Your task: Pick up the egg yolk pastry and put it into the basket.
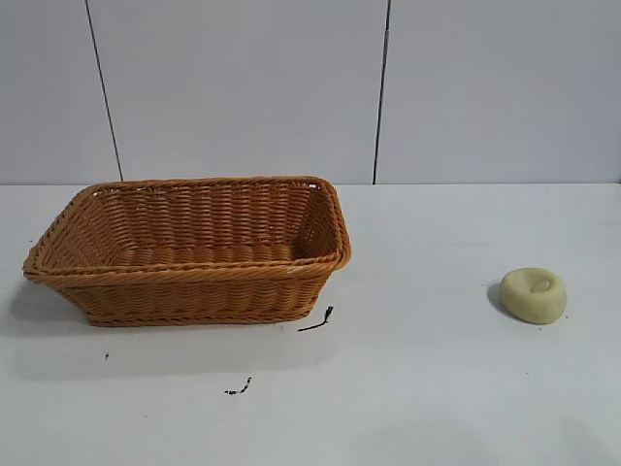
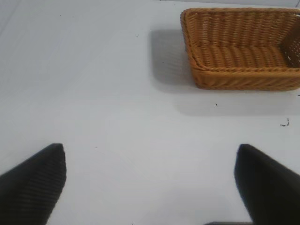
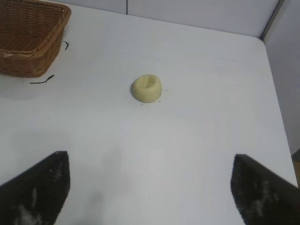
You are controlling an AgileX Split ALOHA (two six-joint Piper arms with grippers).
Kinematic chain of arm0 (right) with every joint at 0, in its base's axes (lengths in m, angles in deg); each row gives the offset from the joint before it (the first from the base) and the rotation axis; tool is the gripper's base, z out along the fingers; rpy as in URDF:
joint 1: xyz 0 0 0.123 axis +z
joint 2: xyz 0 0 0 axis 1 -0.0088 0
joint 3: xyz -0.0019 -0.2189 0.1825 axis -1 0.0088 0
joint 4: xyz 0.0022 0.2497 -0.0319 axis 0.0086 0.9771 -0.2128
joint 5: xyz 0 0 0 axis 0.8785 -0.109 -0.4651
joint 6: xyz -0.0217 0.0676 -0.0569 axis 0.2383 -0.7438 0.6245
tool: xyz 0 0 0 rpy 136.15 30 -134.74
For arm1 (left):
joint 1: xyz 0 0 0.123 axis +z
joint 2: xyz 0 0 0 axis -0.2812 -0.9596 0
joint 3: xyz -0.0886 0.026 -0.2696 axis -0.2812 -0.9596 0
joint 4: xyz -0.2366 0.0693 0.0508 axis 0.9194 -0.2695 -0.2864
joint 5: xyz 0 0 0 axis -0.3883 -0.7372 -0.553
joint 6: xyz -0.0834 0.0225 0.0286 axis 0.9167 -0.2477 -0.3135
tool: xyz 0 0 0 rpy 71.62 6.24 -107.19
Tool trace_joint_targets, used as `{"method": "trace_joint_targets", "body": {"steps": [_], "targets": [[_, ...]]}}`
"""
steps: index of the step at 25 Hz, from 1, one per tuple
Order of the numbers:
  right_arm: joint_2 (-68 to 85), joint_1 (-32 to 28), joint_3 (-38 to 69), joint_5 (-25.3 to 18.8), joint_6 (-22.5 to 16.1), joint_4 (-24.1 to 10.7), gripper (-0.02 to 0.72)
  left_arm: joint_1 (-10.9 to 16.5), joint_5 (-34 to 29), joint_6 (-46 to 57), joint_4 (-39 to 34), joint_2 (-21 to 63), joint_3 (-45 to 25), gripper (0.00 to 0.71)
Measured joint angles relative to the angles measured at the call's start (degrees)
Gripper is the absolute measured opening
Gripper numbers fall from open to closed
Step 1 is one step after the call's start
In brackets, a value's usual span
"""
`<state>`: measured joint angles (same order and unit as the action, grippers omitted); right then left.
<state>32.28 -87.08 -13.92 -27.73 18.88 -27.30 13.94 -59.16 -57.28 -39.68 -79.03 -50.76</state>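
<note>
Our right gripper hangs with its dark fingers spread wide apart over bare white table, holding nothing — the small pale yellow round egg yolk pastry sits ahead, unobstructed. The left gripper is likewise spread. The orange-brown woven wicker basket stands well apart — black scuff marks beside it.

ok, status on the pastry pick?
Left gripper open, idle over bare table. Right gripper open, short of the egg yolk pastry. Pastry on table, outside basket. Path clear.
</note>
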Motion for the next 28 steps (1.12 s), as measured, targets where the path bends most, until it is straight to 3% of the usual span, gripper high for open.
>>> {"method": "trace_joint_targets", "body": {"steps": [13,19,28], "targets": [[-2.9,0.0,-1.4,-0.2,-0.3,0.0,0.645,0.0,0.0,0.0,0.0,0.0,0.0,0.696],[-26.6,0.0,-11.8,-0.6,-2.4,-0.2,0.664,0.0,0.0,0.0,0.0,0.0,0.0,0.696],[-67.7,0.0,-29.9,1.0,-2.6,-0.1,0.664,0.0,0.0,0.0,0.0,0.0,0.0,0.696]]}}
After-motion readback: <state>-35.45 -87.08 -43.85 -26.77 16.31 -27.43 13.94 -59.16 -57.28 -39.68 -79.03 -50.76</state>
